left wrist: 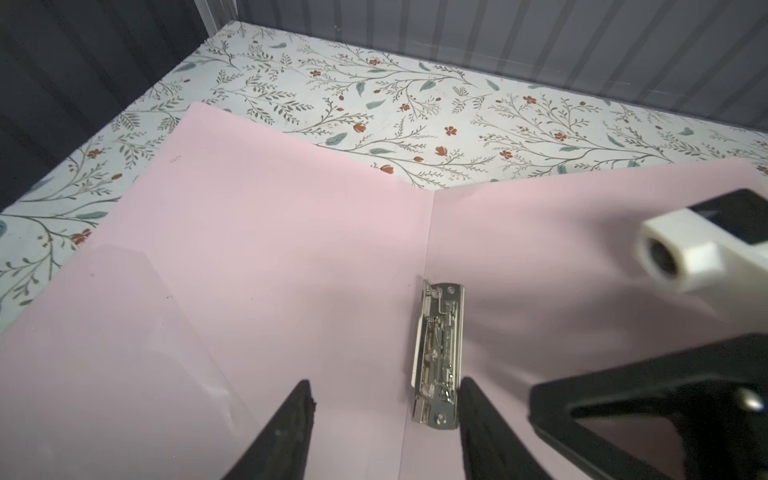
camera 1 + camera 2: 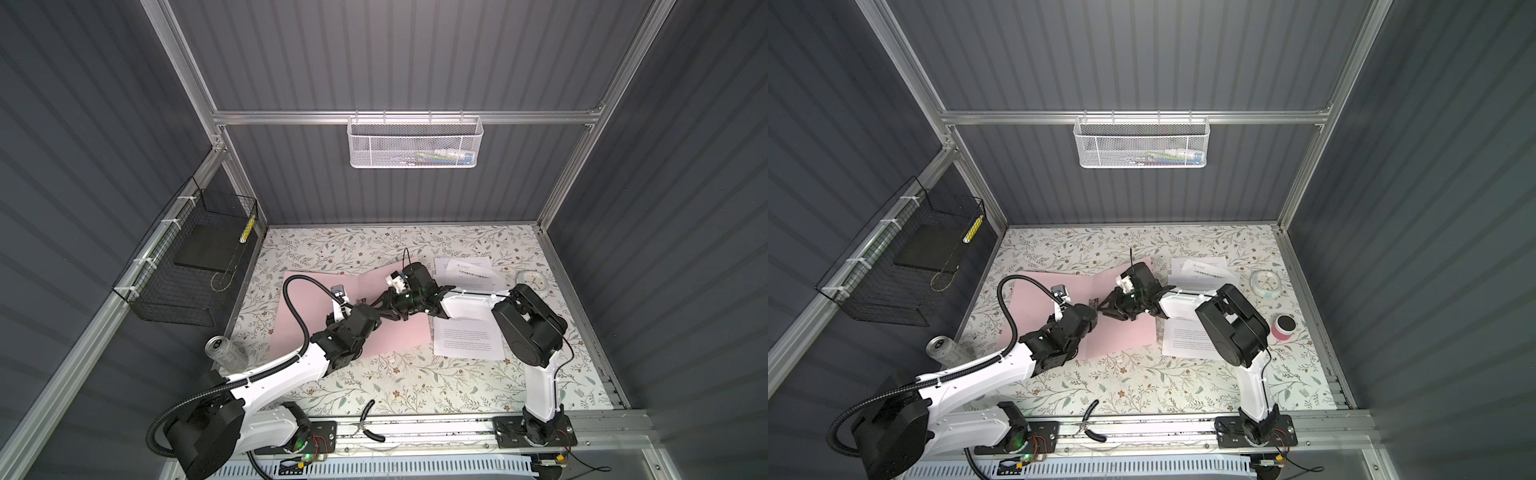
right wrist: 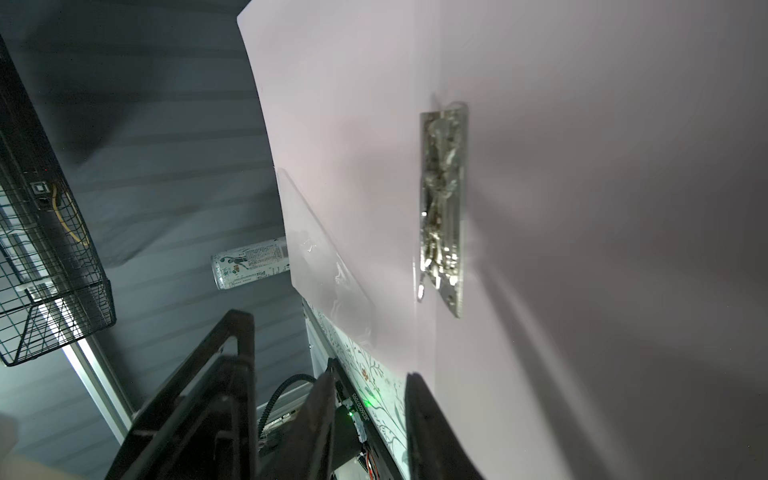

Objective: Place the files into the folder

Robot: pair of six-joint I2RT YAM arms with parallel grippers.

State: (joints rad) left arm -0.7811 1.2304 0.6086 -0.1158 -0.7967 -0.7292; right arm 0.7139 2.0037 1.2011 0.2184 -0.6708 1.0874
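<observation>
Folder (image 2: 409,337) is laid open and flat on the floral table (image 2: 374,386), inner side up, with the silver clip (image 1: 440,353) on its spine. Files (image 2: 467,338) are left just right of the folder, partly under the right arm; none are seen inside it. The step is judged to be work on the clip, ahead of any loading.

Left gripper (image 1: 385,386) is held low over the folder's near spine end with jaws apart and nothing between them. One finger is set just beside the clip; contact cannot be told. Right gripper (image 3: 372,374) is brought in from the folder's right, over its right leaf, with jaws apart at a narrower gap and nothing held.

Next move, as judged: the clip lever is to be caught and raised while the cover is kept from sliding. After that, sheets are to be pulled left onto the folder.

The clip's detail and a clear pocket on the folder's left leaf are given only by the wrist views. The files are given only by the top views. A pink-and-black round thing (image 2: 1284,326) far right of the folder is shown in a top view and hidden behind the arm elsewhere.
</observation>
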